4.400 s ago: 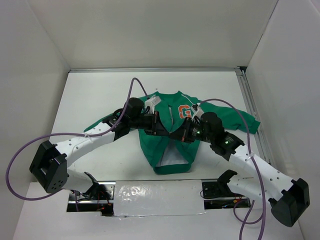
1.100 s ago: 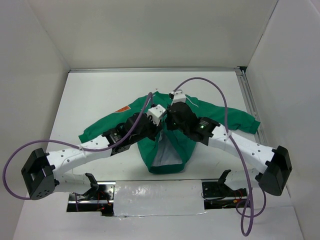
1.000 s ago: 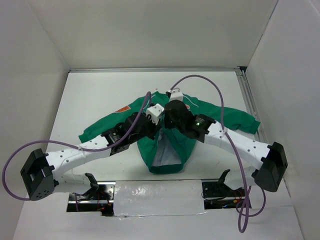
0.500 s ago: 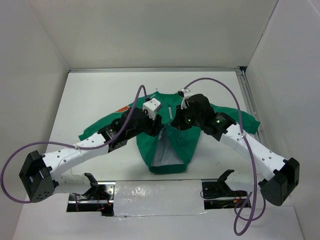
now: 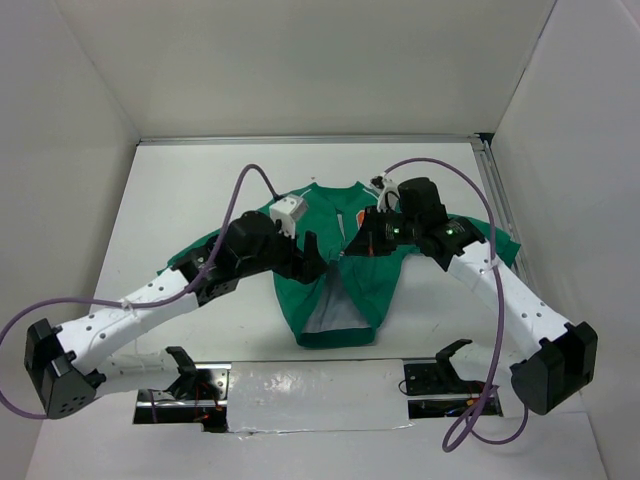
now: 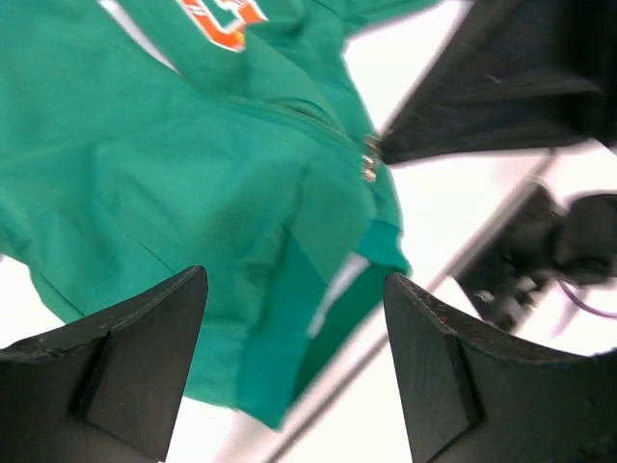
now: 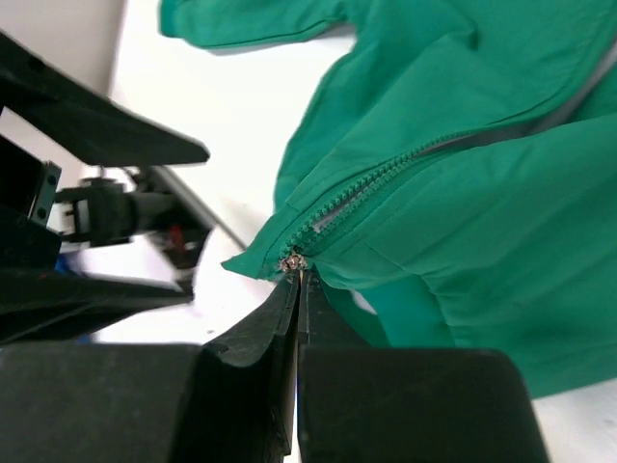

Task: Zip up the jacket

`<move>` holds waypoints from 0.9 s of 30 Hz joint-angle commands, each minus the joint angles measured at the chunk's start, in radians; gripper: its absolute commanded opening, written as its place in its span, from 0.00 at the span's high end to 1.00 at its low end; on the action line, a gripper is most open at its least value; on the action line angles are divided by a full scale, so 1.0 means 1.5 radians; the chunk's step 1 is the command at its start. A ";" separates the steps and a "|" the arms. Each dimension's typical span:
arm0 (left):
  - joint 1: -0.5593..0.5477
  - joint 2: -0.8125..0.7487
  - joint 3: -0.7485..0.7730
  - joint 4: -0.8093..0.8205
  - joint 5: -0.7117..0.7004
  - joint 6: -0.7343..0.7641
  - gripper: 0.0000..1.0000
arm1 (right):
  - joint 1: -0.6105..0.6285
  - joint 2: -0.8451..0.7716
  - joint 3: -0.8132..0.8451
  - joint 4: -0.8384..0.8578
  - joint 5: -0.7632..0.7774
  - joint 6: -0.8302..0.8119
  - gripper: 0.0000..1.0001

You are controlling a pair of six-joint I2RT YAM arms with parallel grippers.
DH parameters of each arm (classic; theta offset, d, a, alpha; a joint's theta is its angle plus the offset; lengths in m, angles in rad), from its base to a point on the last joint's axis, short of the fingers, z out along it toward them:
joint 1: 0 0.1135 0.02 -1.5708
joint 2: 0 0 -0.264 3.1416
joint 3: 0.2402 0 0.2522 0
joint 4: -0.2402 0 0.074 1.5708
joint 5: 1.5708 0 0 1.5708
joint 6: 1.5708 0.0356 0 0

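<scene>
A small green long-sleeved fabric jacket (image 5: 372, 288) lies spread on a white tabletop (image 5: 180, 190), directly beneath both pairs of jaws, with its sleeves reaching out to either side of them. The right gripper (image 7: 294, 273) has its jaws pressed together at the tips on a small metal zipper pull (image 7: 288, 260) partway along the jacket's front. A line of zipper teeth (image 7: 386, 183) runs away from those tips across the green cloth. The left gripper (image 6: 289, 367) hangs just beside the right one, its jaws spread wide with nothing between them. Through their gap the jacket front shows below, with the darker ribbed hem (image 6: 289, 318) in the gap and an orange letter patch (image 6: 224, 21) beyond it. The jacket looks light, soft and limp: under the right jaws the cloth seems to rise in a slack tent, and the hem gapes to show pale lining (image 5: 322, 318). Tugging the pull alone would probably drag the whole garment rather than mesh the teeth. The best hold for the free left jaws seems to be the front fabric near the hem, close beside the zip line, pinched firmly so the track stretches straight. The pull is tiny, hard and likely slippery. How much of the zip is closed cannot be told.
</scene>
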 commanded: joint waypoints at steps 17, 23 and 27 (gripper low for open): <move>-0.086 0.104 -0.001 0.186 0.161 -0.191 0.01 | -0.097 -0.027 -0.030 0.003 -0.143 0.097 1.00; -0.053 0.181 0.032 0.150 -0.003 -0.323 0.01 | -0.113 -0.029 -0.056 0.021 -0.139 0.118 1.00; -0.039 0.196 0.033 0.163 -0.074 -0.382 0.01 | -0.117 -0.042 -0.086 0.036 -0.164 0.132 1.00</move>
